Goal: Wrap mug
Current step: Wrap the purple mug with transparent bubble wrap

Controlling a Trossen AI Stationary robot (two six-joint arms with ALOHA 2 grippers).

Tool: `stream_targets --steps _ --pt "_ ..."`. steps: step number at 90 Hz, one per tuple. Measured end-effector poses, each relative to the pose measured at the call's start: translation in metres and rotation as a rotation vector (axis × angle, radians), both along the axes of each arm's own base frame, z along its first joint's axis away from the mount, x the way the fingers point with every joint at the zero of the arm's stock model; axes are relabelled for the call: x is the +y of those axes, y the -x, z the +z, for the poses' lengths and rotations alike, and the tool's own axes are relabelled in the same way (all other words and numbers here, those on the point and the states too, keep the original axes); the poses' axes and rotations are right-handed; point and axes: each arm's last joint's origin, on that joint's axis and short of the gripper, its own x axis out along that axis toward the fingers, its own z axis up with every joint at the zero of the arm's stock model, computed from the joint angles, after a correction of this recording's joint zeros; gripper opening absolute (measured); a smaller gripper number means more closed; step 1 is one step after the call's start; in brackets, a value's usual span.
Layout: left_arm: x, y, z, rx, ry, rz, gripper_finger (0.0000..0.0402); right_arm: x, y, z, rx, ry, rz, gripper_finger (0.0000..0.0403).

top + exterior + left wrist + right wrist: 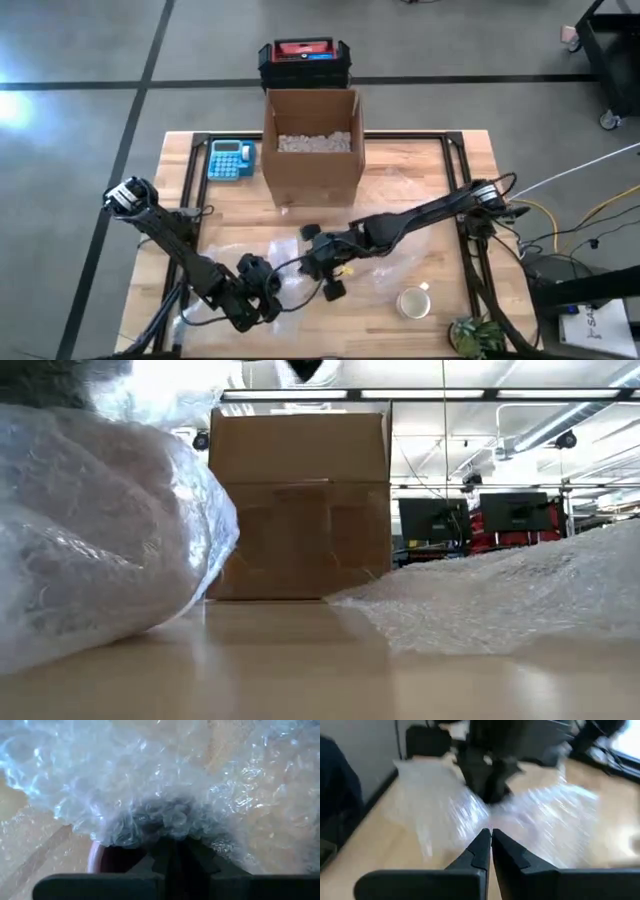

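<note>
Mug sits bare & upright near the table's front right, pale, handle up top, apart from the clear bubble wrap. L gripper clamped on bunched wrap at front left. R gripper fingers pressed together, mid-table over wrap.

the cardboard box stands at the table's far middle with a blue calculator just beside it, blocking that edge. crumpled bubble wrap and both arms crowd the near centre, and a mug and small plant sit at the near right corner. clear bubble wrap lies on the wood right of the box.
</note>
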Motion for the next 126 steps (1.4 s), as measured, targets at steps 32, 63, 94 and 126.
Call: stream_targets --steps 32,63,94,126 --pt "-0.003 -0.003 0.002 -0.033 0.008 -0.021 0.0021 0.0 0.0 -0.072 -0.046 -0.029 -0.067 0.0002" --pt "-0.001 -0.007 0.004 -0.049 -0.015 -0.041 0.0021 0.022 -0.044 -0.086 -0.315 -0.133 -0.009 0.0002" --pt "-0.009 -0.007 0.044 0.044 0.132 -0.161 0.0021 0.029 -0.05 -0.108 -0.199 -0.112 0.006 0.0002" --pt "-0.016 -0.015 0.091 -0.057 0.054 -0.303 0.0019 0.021 -0.05 -0.111 -0.174 -0.113 -0.027 0.0002"
